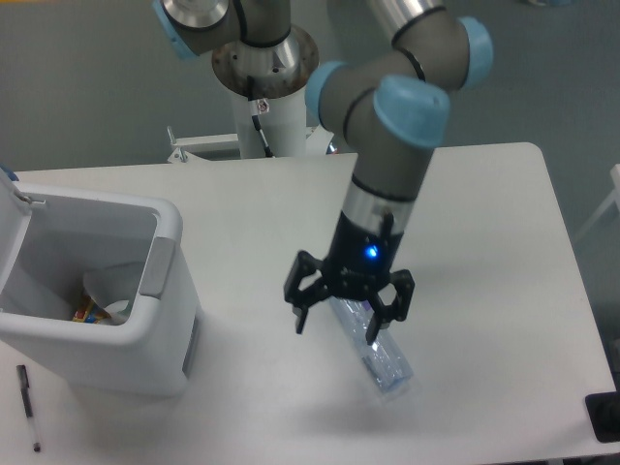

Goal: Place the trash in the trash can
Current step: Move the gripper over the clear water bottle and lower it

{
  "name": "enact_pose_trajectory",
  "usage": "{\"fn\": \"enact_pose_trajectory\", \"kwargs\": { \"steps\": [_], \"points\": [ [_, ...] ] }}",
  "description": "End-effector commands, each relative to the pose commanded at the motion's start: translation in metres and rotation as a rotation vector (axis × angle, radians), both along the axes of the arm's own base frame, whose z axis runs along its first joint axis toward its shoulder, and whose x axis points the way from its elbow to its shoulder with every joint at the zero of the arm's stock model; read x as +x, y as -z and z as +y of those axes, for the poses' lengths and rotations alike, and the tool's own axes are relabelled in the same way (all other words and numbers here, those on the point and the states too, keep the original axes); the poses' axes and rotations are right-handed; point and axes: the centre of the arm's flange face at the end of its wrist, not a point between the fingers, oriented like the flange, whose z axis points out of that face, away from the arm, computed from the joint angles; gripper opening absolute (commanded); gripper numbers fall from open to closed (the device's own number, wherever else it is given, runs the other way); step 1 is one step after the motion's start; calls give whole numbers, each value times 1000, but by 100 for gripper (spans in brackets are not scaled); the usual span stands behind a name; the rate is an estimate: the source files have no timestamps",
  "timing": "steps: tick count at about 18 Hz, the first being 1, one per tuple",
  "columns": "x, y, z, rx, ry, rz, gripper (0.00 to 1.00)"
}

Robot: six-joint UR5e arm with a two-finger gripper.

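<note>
Gripper (pixel 337 325) with jaws spread wide hangs over the bottle (pixel 380 356) lying on the table (pixel 484 242), bin (pixel 92 291) well left.

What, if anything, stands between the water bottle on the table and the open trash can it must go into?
Nothing visible does. The water bottle lies on the table under the open gripper, and only bare tabletop separates it from the trash can to its left, whose lid is open. The pen lies beyond the can.

White table (pixel 484 213) carries three things — trash can (pixel 145 339), bottle (pixel 383 360), black pen (pixel 28 407)
</note>
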Motion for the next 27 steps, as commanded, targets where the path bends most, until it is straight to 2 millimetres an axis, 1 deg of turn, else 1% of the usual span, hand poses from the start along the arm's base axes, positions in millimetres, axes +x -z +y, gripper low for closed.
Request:
{"fn": "enact_pose_trajectory", "kwargs": {
  "steps": [2,4,8,11,13,15,17,20,22,25,27],
  "points": [
    [-10,17,2,-93,-7,-13,100],
    [-14,29,12,-178,-1,-9,100],
    [-32,34,25,-252,-17,-32,100],
    [-50,46,33,-326,-108,-33,100],
    [-53,54,41,-359,-139,-22,100],
    [-59,63,45,-389,-166,-9,100],
    [-59,75,47,-428,-169,11,100],
    [-60,86,51,-455,-165,27,100],
    [-62,103,54,-490,-200,31,100],
    [-60,118,66,-562,-238,89,100],
    [-61,122,67,-569,-240,91,100]
  ]
}}
